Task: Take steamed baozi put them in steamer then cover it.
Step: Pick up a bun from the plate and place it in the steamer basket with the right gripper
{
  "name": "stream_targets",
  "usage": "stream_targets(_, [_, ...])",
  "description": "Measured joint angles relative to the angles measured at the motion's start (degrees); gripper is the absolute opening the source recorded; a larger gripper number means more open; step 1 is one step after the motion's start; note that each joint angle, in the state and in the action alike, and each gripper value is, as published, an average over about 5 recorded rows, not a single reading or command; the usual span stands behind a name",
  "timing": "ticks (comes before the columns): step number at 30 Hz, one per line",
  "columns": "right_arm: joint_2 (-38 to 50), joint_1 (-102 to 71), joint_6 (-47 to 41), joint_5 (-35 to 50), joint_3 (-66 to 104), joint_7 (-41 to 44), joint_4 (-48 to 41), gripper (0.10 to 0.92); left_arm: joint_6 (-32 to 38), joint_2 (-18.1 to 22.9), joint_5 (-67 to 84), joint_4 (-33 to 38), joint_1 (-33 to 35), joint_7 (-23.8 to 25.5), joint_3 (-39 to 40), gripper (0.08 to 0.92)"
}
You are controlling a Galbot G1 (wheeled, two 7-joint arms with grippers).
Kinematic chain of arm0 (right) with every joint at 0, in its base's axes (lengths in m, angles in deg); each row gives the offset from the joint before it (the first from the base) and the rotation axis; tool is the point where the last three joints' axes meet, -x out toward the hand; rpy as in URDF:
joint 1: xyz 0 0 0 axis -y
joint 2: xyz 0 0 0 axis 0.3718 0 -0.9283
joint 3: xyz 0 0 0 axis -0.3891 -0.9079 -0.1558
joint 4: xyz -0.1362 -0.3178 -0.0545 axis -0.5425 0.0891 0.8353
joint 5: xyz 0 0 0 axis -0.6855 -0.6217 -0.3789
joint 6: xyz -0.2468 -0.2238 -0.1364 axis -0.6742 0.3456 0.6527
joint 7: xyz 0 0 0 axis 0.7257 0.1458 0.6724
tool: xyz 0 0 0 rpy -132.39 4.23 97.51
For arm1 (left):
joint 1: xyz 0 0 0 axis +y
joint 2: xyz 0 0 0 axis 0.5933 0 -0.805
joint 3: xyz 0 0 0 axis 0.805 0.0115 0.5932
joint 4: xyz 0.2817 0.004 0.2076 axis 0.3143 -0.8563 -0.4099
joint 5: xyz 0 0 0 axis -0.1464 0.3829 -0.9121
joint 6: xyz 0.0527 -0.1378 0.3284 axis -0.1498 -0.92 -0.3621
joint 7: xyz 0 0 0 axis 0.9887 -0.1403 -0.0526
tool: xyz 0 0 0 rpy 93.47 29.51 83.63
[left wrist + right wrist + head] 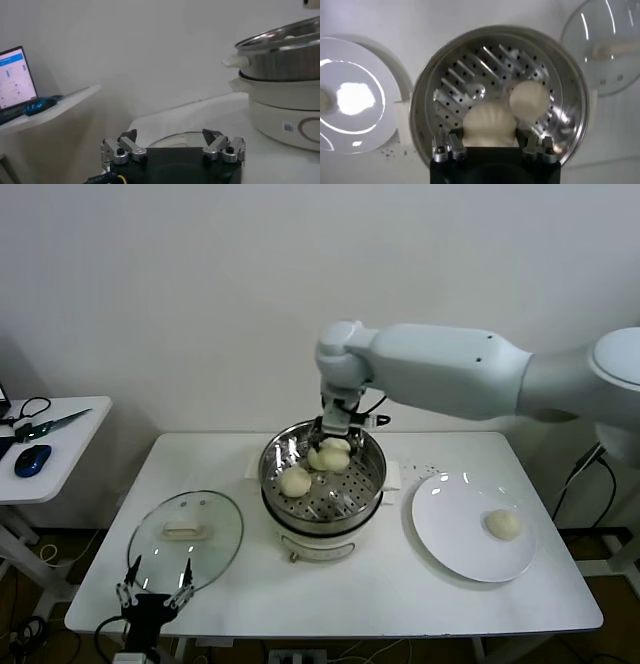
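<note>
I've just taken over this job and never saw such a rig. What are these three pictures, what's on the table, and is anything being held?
It is a two-armed robot. One picture looks down from its head; the others come from cameras on each wrist.

On the table stands the steamer with two baozi inside; another baozi waits on a white plate. The glass cover lies flat beside the steamer.

The right gripper is above the steamer, shut on a baozi. The left gripper waits open at the table's front edge, near the cover, holding nothing.
</note>
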Motion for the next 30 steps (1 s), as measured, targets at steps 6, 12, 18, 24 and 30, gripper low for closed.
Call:
stream_targets(6, [-1.19, -2.71, 0.53, -1.27, -0.75, 0.14, 1.34, 0.691, 0.25, -0.26, 0.33, -0.76, -0.12, 0.01, -0.11, 0.823])
stream_targets(12, [-1.81, -5.23, 1.03, -2.59, -1.08, 0.32, 1.82, 0.695, 0.5, -0.33, 0.53, -1.55, -0.22, 0.02, -0.04, 0.823])
stream_targets(18, [-2.33, -6.85, 1.27, -3.62, -1.14, 0.13, 1.93, 0.708, 0.48, -0.33, 0.55, -1.8, -0.58, 0.03, 0.0, 0.823])
stream_targets(24, [-2.19, -7.21, 1.63, -4.32, -0.86, -0.2, 1.94, 0.808, 0.5, -0.33, 0.51, -1.96, -0.49, 0.03, 0.08, 0.823])
stream_targets(30, [-1.34, -6.47, 2.11, -4.59, -0.07, -0.26, 2.45, 0.822, 0.57, -0.37, 0.5, -1.97, -0.34, 0.03, 0.06, 0.823])
